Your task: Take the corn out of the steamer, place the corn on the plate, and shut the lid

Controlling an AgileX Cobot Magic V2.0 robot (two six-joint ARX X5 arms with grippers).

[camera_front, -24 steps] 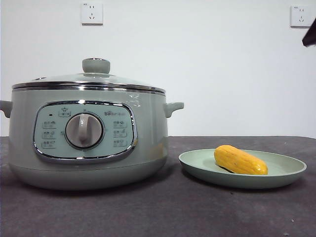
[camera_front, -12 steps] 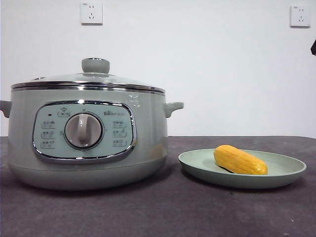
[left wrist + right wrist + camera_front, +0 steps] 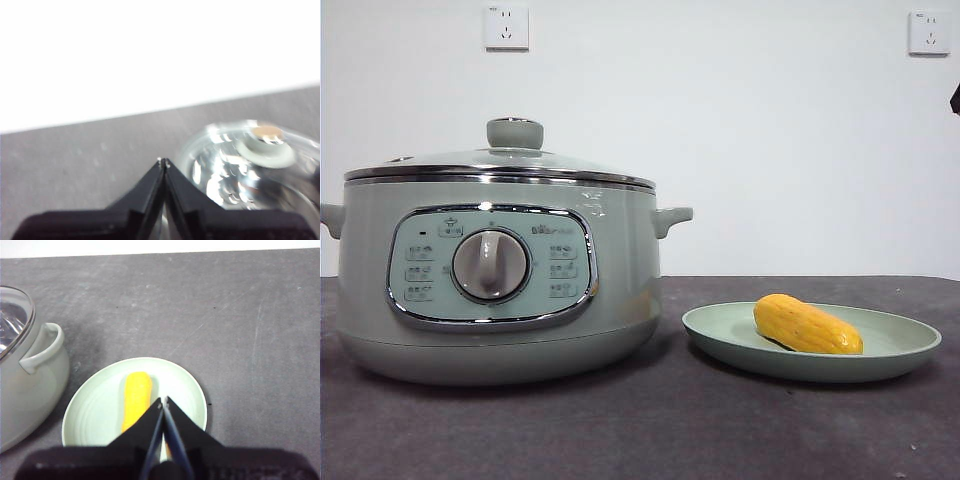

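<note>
The corn (image 3: 807,325) lies on the plate (image 3: 720,335), right of the steamer (image 3: 620,290); the lid (image 3: 500,160) sits seated. Left gripper (image 3: 163,161) and right gripper (image 3: 163,401), jaws together, hang empty above: task appears complete.

A dark grey tabletop (image 3: 650,430) with a slightly mottled surface stretches across the foreground. Behind it stands a plain white wall (image 3: 770,150). Two white electrical sockets are mounted high on the wall: one at upper left (image 3: 506,27), another at upper right (image 3: 928,32).
</note>
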